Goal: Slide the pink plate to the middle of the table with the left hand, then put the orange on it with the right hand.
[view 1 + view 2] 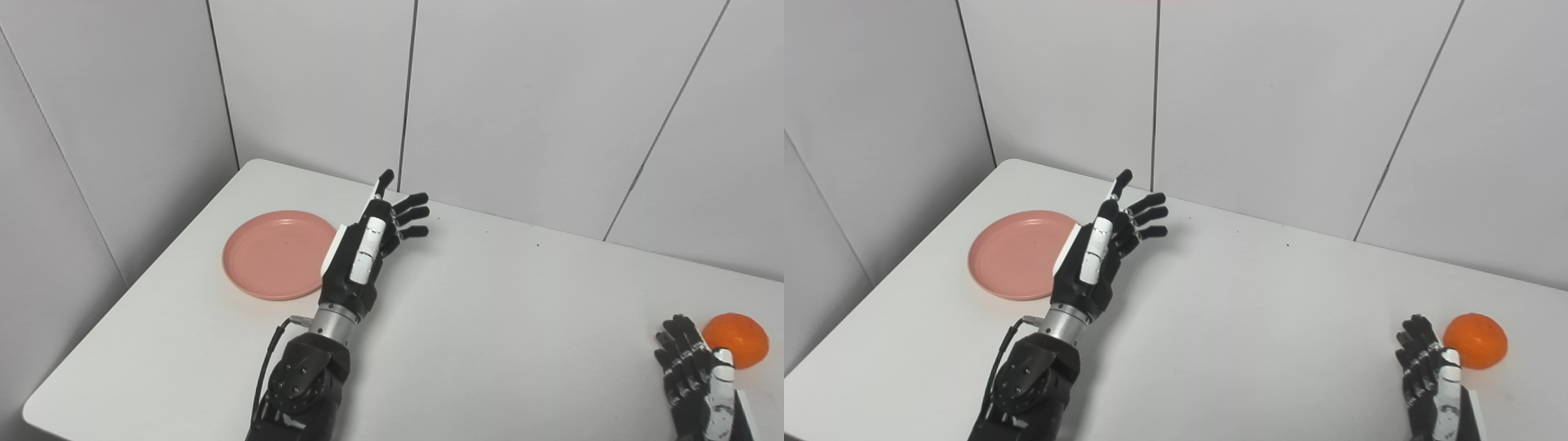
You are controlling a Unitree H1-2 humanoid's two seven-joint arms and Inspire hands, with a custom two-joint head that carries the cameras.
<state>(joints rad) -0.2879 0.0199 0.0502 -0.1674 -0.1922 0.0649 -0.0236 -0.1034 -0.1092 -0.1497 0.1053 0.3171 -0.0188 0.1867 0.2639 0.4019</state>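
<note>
A pink plate (275, 252) lies flat at the left side of the white table (490, 318), with nothing on it. My left hand (367, 245) is raised just right of the plate, open, fingers spread and pointing away toward the wall; its edge overlaps the plate's right rim in the picture, and whether they touch I cannot tell. An orange (737, 339) rests near the table's right edge. My right hand (692, 373) lies low at the bottom right, just left of the orange, fingers apart and holding nothing.
Grey wall panels (520, 92) close off the table at the back and on the left. The table's left corner and front edge run near my left arm (300, 392). Bare tabletop stretches between the two hands.
</note>
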